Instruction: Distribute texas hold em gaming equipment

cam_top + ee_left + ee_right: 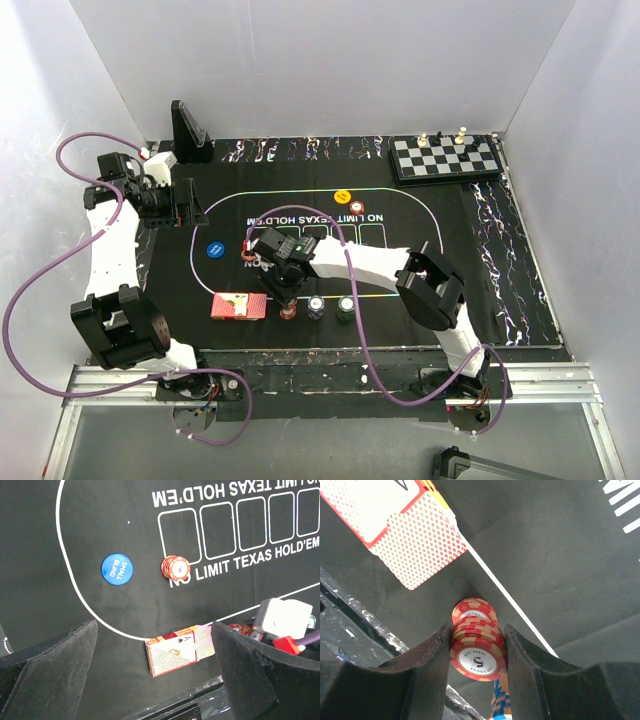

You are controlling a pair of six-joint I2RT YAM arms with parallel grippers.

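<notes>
My right gripper is shut on a short stack of red poker chips, with a black finger pressed against each side. Another red chip lies on the mat just beyond them, and a blue chip stack shows beneath. From above, the right gripper is near the mat's front edge, beside the blue chips and green chips. The red-backed card pack lies to the left. My left gripper hangs open and empty, high over the mat's left end.
A separate red chip stack and the blue small-blind disc sit on the black felt mat. A yellow disc and a red-white chip lie further back. The chessboard is at back right, a dark triangular stand at back left.
</notes>
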